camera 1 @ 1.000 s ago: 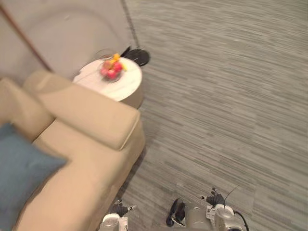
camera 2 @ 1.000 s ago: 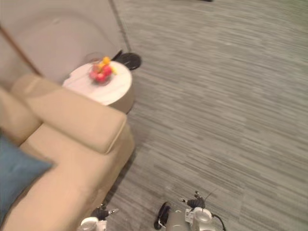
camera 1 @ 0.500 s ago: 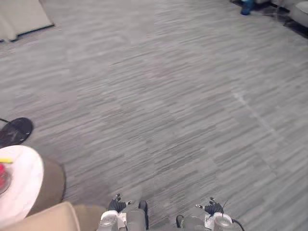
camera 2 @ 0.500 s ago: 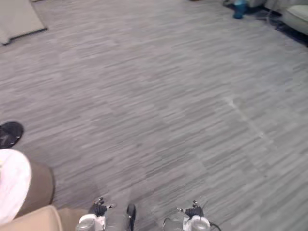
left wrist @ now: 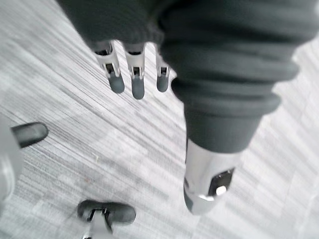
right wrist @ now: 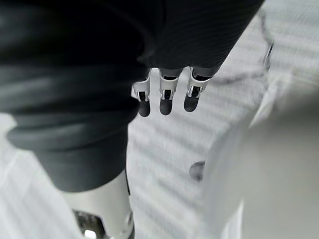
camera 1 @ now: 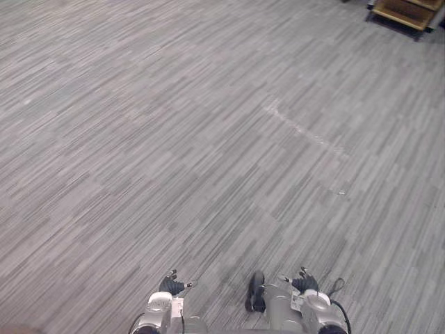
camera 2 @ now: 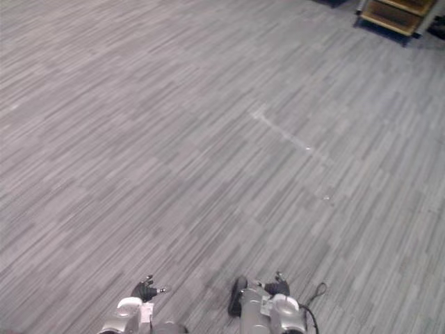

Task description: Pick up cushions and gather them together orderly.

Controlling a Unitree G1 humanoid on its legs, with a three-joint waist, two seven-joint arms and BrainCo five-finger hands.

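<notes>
My left hand (left wrist: 135, 79) hangs over the grey striped carpet (camera 1: 208, 139) with its fingers straight and its thumb (left wrist: 205, 184) apart; nothing is in it. My right hand (right wrist: 164, 97) also hangs down beside my body, fingers straight and relaxed, holding nothing. Both arms sit low at the bottom edge of the eye views, the left arm (camera 1: 160, 309) and the right arm (camera 1: 309, 307).
Grey carpet floor stretches ahead in every direction. A low wooden piece of furniture (camera 1: 407, 12) stands at the far right corner. A pale scuff line (camera 1: 299, 131) crosses the floor right of the middle.
The camera has swung to the right: the beige sofa, the blue cushion and the round table with fruit have passed out at the left, and open floor has come in. Both hands stay hanging.
</notes>
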